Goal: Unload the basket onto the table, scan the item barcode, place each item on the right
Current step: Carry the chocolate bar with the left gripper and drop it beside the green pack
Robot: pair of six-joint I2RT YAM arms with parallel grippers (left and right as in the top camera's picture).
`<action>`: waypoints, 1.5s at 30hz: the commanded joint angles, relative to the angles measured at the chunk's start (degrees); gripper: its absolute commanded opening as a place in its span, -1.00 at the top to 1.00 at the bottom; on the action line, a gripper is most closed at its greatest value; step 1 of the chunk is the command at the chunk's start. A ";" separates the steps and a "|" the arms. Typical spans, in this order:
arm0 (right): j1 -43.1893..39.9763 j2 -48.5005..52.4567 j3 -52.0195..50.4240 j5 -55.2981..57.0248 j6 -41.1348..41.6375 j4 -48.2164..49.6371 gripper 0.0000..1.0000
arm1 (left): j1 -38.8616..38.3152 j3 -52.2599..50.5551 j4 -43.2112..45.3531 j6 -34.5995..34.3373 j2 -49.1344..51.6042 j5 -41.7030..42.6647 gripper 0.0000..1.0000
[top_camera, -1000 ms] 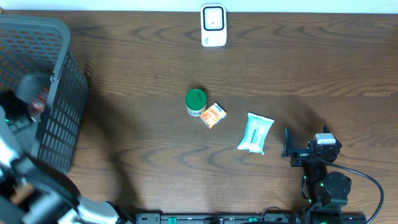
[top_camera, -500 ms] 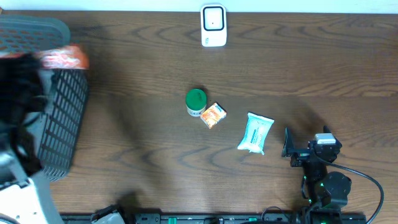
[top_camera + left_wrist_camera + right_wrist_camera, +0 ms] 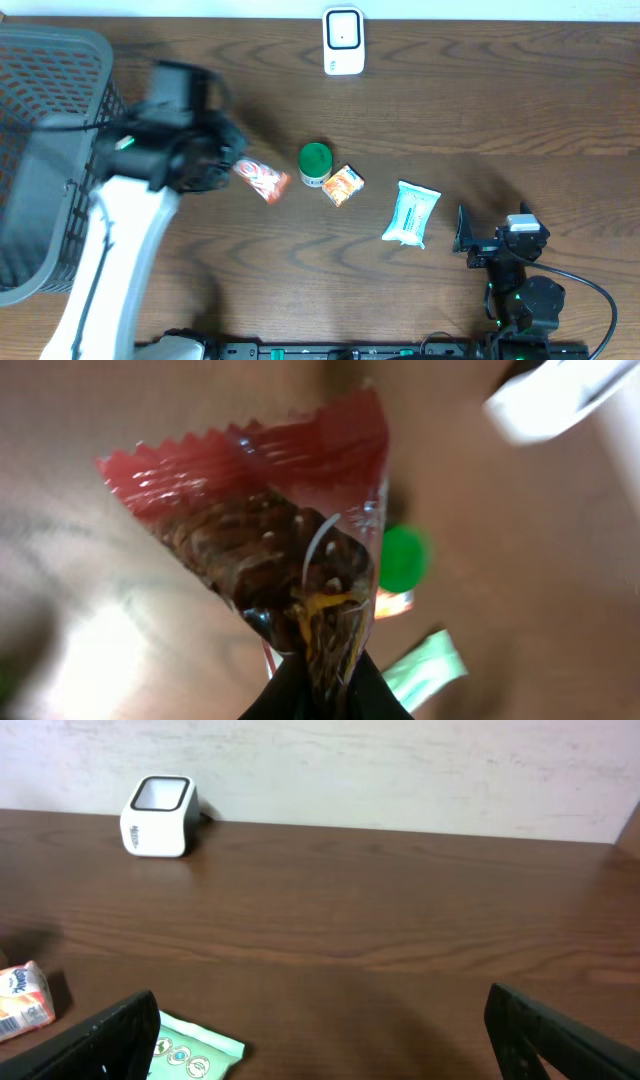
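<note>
**Snack packet clamped in the left jaws, off to the scanner's left**

The dark wooden table (image 3: 480, 110) is running wide and bare around the scanner (image 3: 343, 41), which is standing at the far edge against a pale wall. You are getting open board on both sides of the scanner and directly in front of it. The clutter is lying further toward the robot: a green-lidded tub (image 3: 315, 163), an orange carton (image 3: 343, 185) just beside it, and a wipes pack (image 3: 411, 213) off to the right. A grey basket (image 3: 50, 150) is filling the edge far to the scanner's left.

The left gripper (image 3: 232, 168) is pinching the red snack packet (image 3: 262, 180), with its jaws clamped on one end. The packet is sitting in front and to the left of the scanner, just beside the tub. The right gripper (image 3: 325, 1030) is waiting in front and to the right of the scanner, its jaws wide apart and holding nothing.

The overhead view is giving you the layout. Only the left wrist view is showing the packet's clear face, the dark pieces inside and the sawtooth seam. Only the right wrist view is showing the scanner side-on.

The packet's long axis is running from the gripper toward the tub, slanting right and toward the robot, with the sawtooth end pointing away from the jaws.
</note>
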 commanded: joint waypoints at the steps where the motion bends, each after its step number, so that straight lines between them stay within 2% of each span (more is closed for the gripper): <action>1: 0.39 -0.04 -0.07 0.07 0.72 -0.22 -0.98 | -5.11 -0.83 -0.72 1.42 6.60 -0.24 0.82; 8: 0.39 -0.04 -0.07 0.07 0.72 -0.22 -0.98 | -14.75 -0.83 5.42 4.87 19.67 9.25 0.82; 15: 0.39 -0.04 -0.07 0.07 0.72 -0.22 -0.99 | -20.59 -0.83 10.60 5.38 22.23 11.06 0.84; 18: 0.39 -0.04 -0.07 0.07 0.74 -0.22 -0.99 | -23.50 -0.83 16.06 11.10 22.23 15.45 0.81; 20: 0.39 -0.04 -0.07 0.07 0.72 -0.22 -0.99 | -25.40 -0.83 19.78 15.19 22.23 20.35 0.66; 24: 0.39 -0.04 -0.07 0.07 0.74 -0.22 -0.99 | -27.96 -0.83 25.38 25.20 22.29 24.65 0.66; 27: 0.39 -0.04 -0.07 0.04 0.72 -0.24 -0.98 | -28.50 -0.83 26.56 33.14 22.29 21.20 0.66; 28: 0.39 -0.04 -0.07 0.04 0.72 -0.22 -0.99 | -28.48 -0.83 26.43 33.33 22.29 17.27 0.66; 31: 0.39 -0.04 -0.07 0.07 0.72 -0.22 -0.98 | -28.41 -0.83 26.29 33.38 22.29 10.73 0.37; 32: 0.39 -0.04 -0.07 0.07 0.72 -0.22 -0.99 | -28.44 -0.83 26.47 33.53 22.29 9.84 0.29; 38: 0.39 -0.04 -0.07 0.07 0.72 -0.22 -0.98 | -28.39 -0.76 27.39 38.40 22.14 9.57 0.24; 41: 0.39 -0.04 -0.07 0.04 0.72 -0.22 -0.99 | -28.37 -0.46 27.30 38.47 21.35 6.71 0.16; 45: 0.39 -0.04 -0.07 0.04 0.72 -0.22 -0.98 | -28.37 0.42 26.43 38.49 18.34 3.63 -0.14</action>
